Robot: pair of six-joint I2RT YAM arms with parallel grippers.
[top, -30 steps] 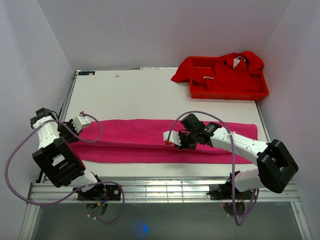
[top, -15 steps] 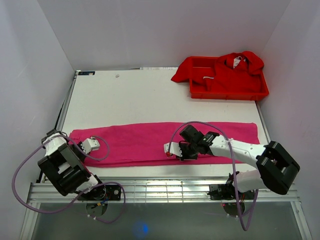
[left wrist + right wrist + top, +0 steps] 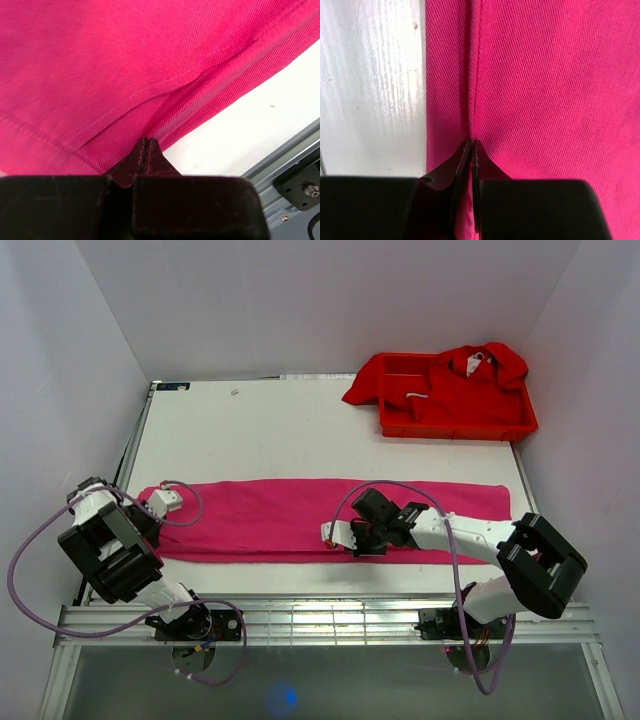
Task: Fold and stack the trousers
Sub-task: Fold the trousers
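Top external view shows the trousers [image 3: 330, 520] spread flat as a long magenta strip on the near half of the table [image 3: 260, 430], with their long axis running left to right, parallel to the near edge. Which end is the waist cannot be told. The cloth is judged soft, light and limp, so it is expected to sag and crease wherever it is not held, and to drag over the surface, not slide cleanly. A hold is best taken on a hem or a folded edge, at two well-spaced spots, so that the layers are lifted together. The left gripper [image 3: 158, 508] is seen pressed together on a fold near the left end, and the right gripper [image 3: 335, 537] is pinched on a ridge of cloth by the near edge, around mid-length.
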